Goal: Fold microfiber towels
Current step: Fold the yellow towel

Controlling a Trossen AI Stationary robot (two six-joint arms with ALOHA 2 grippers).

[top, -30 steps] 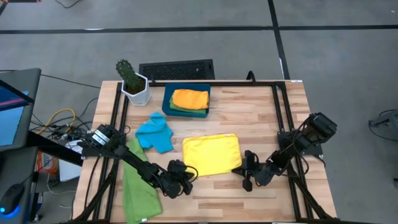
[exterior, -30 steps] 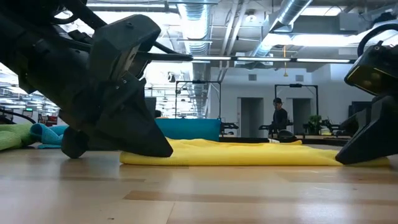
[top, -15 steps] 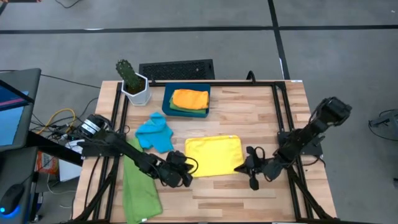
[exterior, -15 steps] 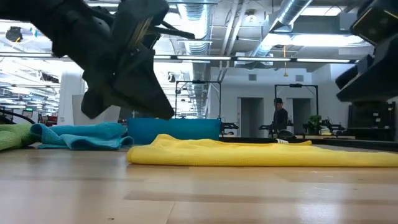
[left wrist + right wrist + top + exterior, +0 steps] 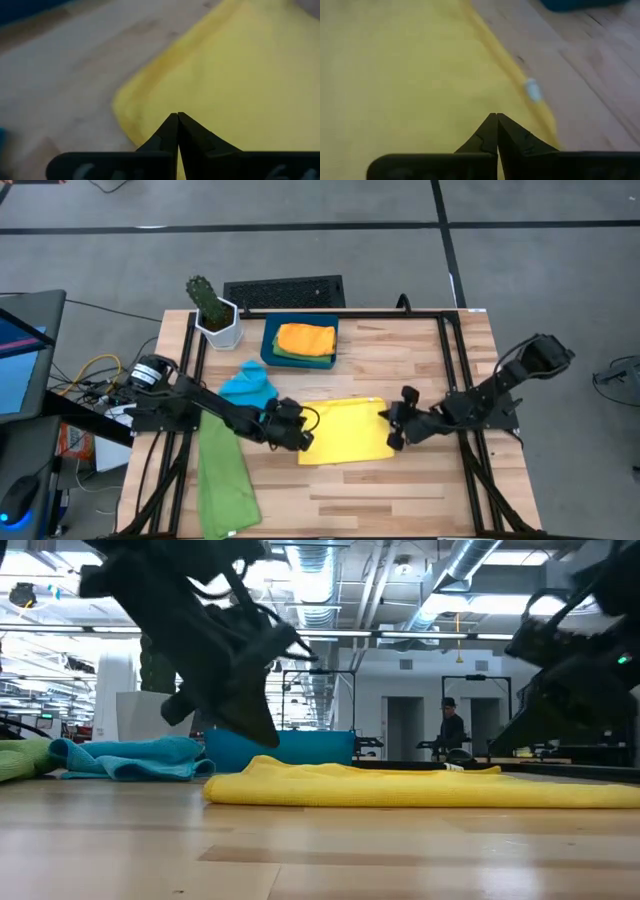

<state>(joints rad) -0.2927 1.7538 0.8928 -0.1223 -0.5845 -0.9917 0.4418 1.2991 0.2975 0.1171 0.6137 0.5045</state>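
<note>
The yellow towel (image 5: 345,430) lies flat near the middle of the desk (image 5: 420,360), folded into a rectangle. The left gripper (image 5: 300,430) sits over the towel's left edge, fingers together, nothing held. The right gripper (image 5: 392,425) sits over the towel's right edge, fingers pressed together, nothing visibly held. In the low view both grippers hang above the cloth, not touching it. The sky-blue towel (image 5: 248,392) lies crumpled left of the yellow one. A green towel (image 5: 225,480) lies along the near-left part of the desk. The orange towel (image 5: 306,338) rests folded on another green towel (image 5: 290,357) in the tray (image 5: 268,340) at the far side. A potted cactus (image 5: 210,308) stands at the far-left corner.
</note>
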